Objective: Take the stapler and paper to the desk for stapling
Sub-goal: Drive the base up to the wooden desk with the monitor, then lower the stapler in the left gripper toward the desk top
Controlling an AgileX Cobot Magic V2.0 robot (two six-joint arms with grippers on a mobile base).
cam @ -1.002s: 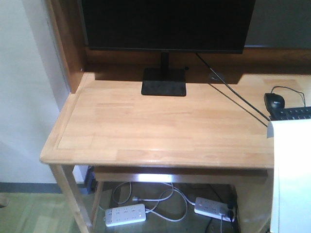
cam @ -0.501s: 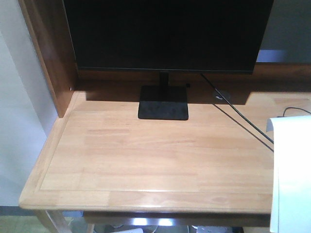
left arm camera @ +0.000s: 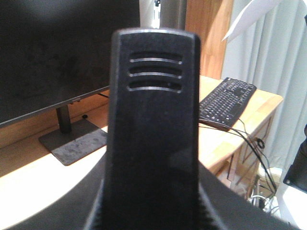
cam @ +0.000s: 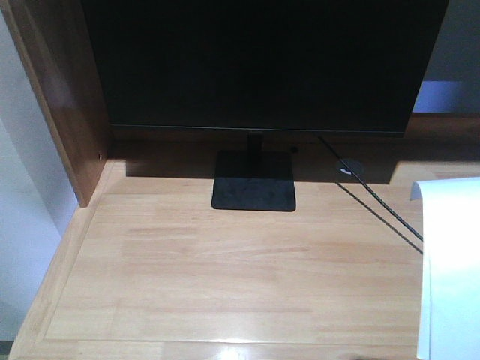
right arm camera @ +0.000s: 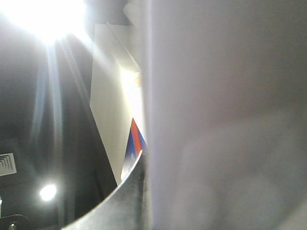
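A black stapler (left arm camera: 153, 134) with three slots near its top stands upright in the middle of the left wrist view, held between the dark jaws of my left gripper (left arm camera: 153, 213). A white sheet of paper (cam: 450, 270) hangs at the right edge of the front view, over the wooden desk (cam: 225, 285). The paper (right arm camera: 230, 120) fills the right half of the right wrist view, pressed against a finger of my right gripper (right arm camera: 144, 201). Neither arm shows in the front view.
A black monitor (cam: 262, 67) on a flat stand (cam: 253, 191) stands at the back of the desk. A black cable (cam: 379, 206) runs across the desk's right side. A black keyboard (left arm camera: 228, 101) lies further right. A wooden side panel (cam: 52, 112) borders the left.
The front view has moved closer to the desk; the desk's front edge, legs and floor power strips have left the frame. The paper stays at the right edge.
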